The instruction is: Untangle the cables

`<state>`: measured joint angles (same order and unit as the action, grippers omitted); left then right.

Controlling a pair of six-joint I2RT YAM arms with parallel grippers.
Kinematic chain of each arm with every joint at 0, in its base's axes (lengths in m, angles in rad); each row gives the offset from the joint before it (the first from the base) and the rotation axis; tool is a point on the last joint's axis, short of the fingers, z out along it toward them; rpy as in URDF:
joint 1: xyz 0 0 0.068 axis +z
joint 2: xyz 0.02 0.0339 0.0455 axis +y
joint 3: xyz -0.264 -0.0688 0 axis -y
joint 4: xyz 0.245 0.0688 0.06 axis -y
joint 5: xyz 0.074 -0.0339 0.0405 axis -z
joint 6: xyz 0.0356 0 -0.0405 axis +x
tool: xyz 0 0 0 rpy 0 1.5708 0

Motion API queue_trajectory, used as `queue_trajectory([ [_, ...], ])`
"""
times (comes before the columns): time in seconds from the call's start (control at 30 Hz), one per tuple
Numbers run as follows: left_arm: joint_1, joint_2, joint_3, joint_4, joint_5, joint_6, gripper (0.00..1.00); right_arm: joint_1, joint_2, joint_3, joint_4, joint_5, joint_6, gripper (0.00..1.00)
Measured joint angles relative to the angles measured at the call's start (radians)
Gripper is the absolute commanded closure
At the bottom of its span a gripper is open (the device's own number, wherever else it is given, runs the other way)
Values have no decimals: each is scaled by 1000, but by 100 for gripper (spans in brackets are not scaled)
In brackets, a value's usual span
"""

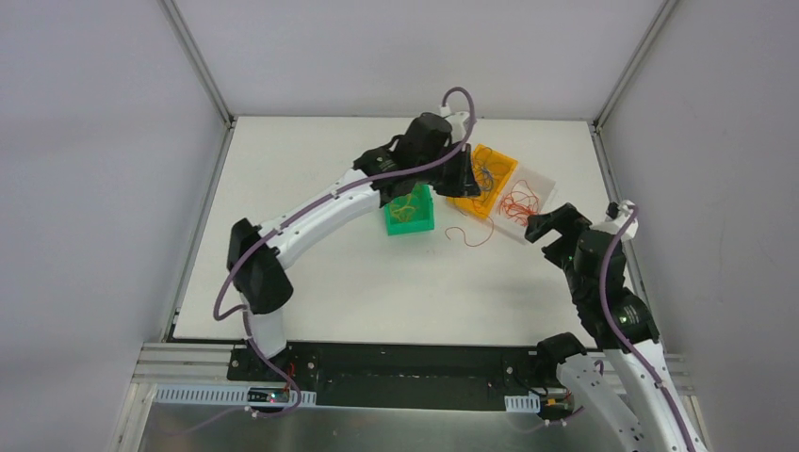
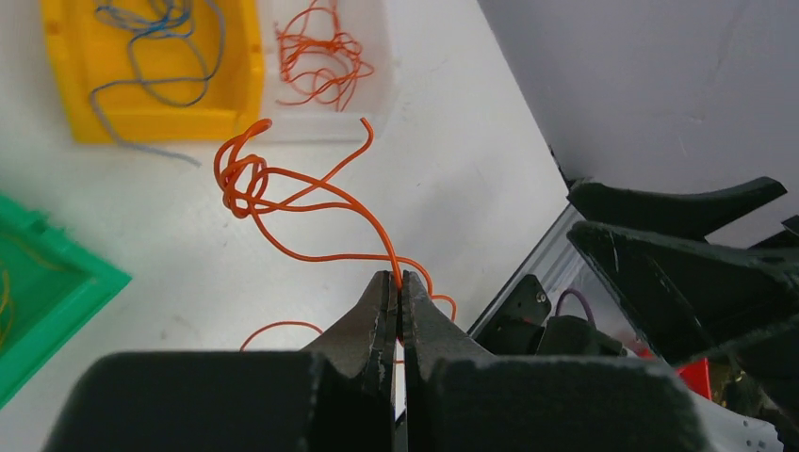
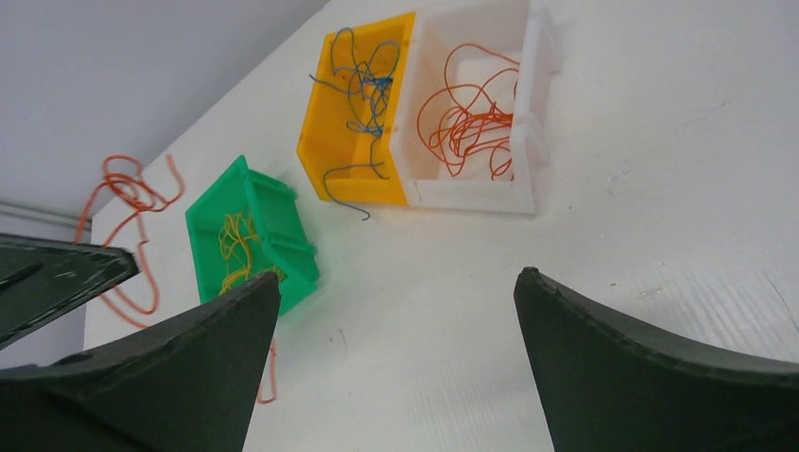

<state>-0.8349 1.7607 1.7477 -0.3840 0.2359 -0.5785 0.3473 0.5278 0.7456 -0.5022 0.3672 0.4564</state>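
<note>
My left gripper (image 2: pixel 400 281) is shut on a knotted orange cable (image 2: pixel 311 202), pinched at the fingertips, with its curly tangle hanging out ahead of them. From above, the left gripper (image 1: pixel 462 177) hovers between the green and yellow bins, and an orange strand (image 1: pixel 471 235) hangs below it in the air. In the right wrist view the same orange cable (image 3: pixel 132 188) dangles at far left. My right gripper (image 3: pixel 396 282) stands wide open with nothing between its fingers, over bare table; seen from above, the right gripper (image 1: pixel 551 226) is near the white bin.
A yellow bin (image 1: pixel 504 168) holds blue cables (image 3: pixel 363 71). A white bin (image 1: pixel 545 181) beside it holds orange cables (image 3: pixel 466 122). A green bin (image 1: pixel 410 224) holds yellow-green cables (image 3: pixel 236 240). Grey walls enclose the white table (image 1: pixel 330 282) on three sides.
</note>
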Motion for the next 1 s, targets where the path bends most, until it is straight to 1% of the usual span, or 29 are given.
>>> queue_trajectory([
  [0.17,-45,230,223,43,72,31,100,0,-95,0,-12,76,7,1],
  [0.27,-50,326,301,73,104,45,100,0,-149,0,-15,111,8,1],
  [0.4,-48,463,423,119,104,77,100,0,-187,0,-18,146,9,1],
  [0.57,-47,672,642,198,87,163,100,0,-188,2,-20,153,11,1],
  [0.63,-47,721,674,249,70,193,100,0,-187,2,-19,155,10,1],
  [0.73,-47,757,676,328,45,224,100,0,-186,3,-19,161,10,1],
  [1.0,-47,810,705,556,-3,227,100,0,-166,6,-20,168,9,2],
])
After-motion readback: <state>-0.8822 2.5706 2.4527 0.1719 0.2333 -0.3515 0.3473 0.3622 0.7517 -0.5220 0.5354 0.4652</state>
